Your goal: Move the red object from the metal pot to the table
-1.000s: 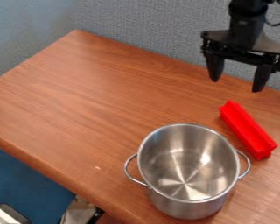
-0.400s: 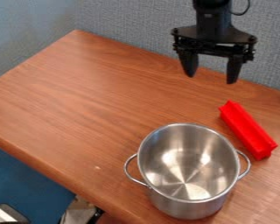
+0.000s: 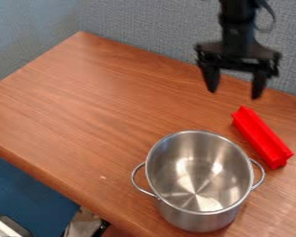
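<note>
- Plainly, no brand, label or readable writing shows on anything in view.
- One table (image 3: 77,102) fills most of the picture: reddish-brown wood grain, its near edge running diagonally from the upper left down to the bottom.
- One metal pot (image 3: 200,176) stands on the table near that edge, at about 5 o'clock from the picture's centre. It is shiny, round and straight-sided, and its inside holds nothing but reflections. One small side handle shows on its left; the other shows on its right.
- One gripper (image 3: 237,80) hangs from a dark arm at about 1 o'clock from the centre, pointing down over the table. Its two dark fingers (image 3: 213,76) are spread wide apart with bare tabletop showing between them, pinching nothing.
- One red object (image 3: 262,136) lies flat on the table, outside the pot, at about 1 o'clock from the pot and just beside its rim. It is a long block, slanted from upper left to lower right, and sits at about 5 o'clock from the gripper, apart from the fingertips.
</note>
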Controlling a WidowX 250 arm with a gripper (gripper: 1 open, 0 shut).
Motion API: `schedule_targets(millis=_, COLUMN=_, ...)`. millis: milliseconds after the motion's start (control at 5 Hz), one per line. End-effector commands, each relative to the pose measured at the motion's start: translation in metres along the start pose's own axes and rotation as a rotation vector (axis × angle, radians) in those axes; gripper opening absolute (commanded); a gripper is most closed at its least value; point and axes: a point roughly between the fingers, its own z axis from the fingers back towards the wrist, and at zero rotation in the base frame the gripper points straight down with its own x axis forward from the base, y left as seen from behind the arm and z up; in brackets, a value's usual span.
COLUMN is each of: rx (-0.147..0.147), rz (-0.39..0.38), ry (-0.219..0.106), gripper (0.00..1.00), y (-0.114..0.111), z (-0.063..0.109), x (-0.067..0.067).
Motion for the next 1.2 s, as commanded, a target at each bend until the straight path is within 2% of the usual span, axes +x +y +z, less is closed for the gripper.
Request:
schedule_targets(millis=0, rx=0.005, rz=0.021, ry=-0.04, gripper=1.0, y=-0.017, z=0.011, x=0.013)
schedule_targets(millis=200, rx=0.039, rz=-0.056, ry=-0.033, gripper=1.0, y=-0.02, z=0.018, x=0.025)
schedule_targets(millis=400, rx=0.053, rz=-0.118, ry=-0.022, gripper=1.0, y=-0.019, z=0.024, x=0.034)
schedule_targets(millis=600, rx=0.036, rz=-0.124, ry=-0.054, gripper=1.0, y=-0.01, z=0.043, x=0.028)
schedule_targets(millis=800, rx=0.02, rz=-0.12, ry=-0.079, gripper=0.0, y=-0.006, z=0.055, x=0.024)
schedule_targets(millis=1000, rx=0.013, rz=-0.069, ry=-0.081, gripper=1.0, y=-0.002, z=0.076, x=0.016)
